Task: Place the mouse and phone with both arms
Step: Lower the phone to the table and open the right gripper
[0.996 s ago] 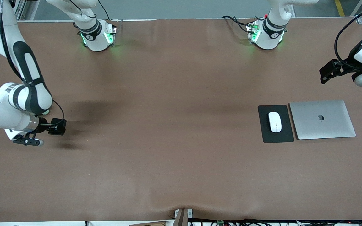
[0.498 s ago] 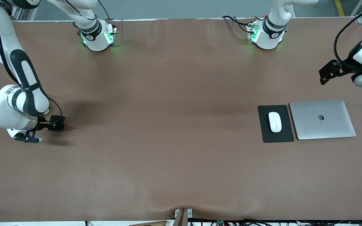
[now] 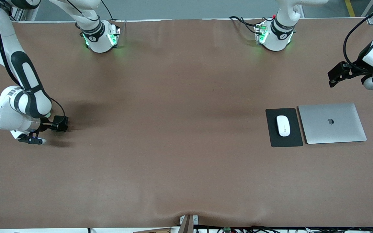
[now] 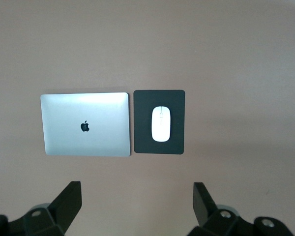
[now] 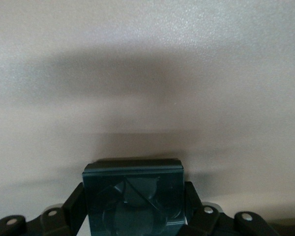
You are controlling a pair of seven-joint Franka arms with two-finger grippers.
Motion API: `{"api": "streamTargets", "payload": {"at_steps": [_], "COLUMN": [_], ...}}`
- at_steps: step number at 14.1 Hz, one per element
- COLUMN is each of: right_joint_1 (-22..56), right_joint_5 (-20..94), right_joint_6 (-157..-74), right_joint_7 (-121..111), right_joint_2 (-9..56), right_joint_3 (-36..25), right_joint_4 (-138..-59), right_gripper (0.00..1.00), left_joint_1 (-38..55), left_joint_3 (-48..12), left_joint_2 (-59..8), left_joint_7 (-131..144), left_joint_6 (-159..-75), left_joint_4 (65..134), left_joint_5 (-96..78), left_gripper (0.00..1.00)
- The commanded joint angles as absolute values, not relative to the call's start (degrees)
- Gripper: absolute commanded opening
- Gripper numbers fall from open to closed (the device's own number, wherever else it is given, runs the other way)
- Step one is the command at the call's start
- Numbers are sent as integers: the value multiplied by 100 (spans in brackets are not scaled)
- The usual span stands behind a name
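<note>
In the front view, the mouse [image 3: 283, 125] is lying on the black pad [image 3: 284, 127] at middle right, beside the laptop [image 3: 332, 123]. The right gripper [image 3: 31, 139], at far left, is hanging low over the table [image 3: 173, 113].

In the left wrist view, the left gripper [image 4: 136, 204] is hanging with fingers spread wide.

In the right wrist view, the right gripper is pinching the phone [image 5: 132, 194] at bottom middle.

The right gripper [image 5: 132, 216] clamps a small dark rectangular phone [image 5: 132, 194] between its black fingers [image 5: 73, 204], close above the shadowed brown table surface [image 5: 147, 64].
</note>
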State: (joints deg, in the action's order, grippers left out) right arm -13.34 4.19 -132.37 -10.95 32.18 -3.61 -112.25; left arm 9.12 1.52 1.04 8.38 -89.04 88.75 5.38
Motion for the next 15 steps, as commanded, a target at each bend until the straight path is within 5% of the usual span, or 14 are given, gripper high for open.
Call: {"api": "streamTargets", "payload": {"at_steps": [1,10,15], "right_joint_1": [-1485,-915,-572], "right_joint_5": [343,325,334], "right_joint_6": [-13219,-12842,-11289], "right_joint_7": [-1160,-1116,-1090], "right_joint_2": [3120,2111,1284], "right_joint_3": [-246,-229,-185], "right_joint_4": [-11347,-10952,-10137], "right_gripper": [100,100,100], "left_joint_1": [914,861,844], "left_joint_3": [141,149,193], "left_joint_2": [176,184,263], "left_joint_7": [853,853,844], "left_joint_6": [-8956,-8939,-8675], "left_joint_4": [8930,8903,8895], "left_joint_5": [448,439,177], "left_gripper": [100,100,100]}}
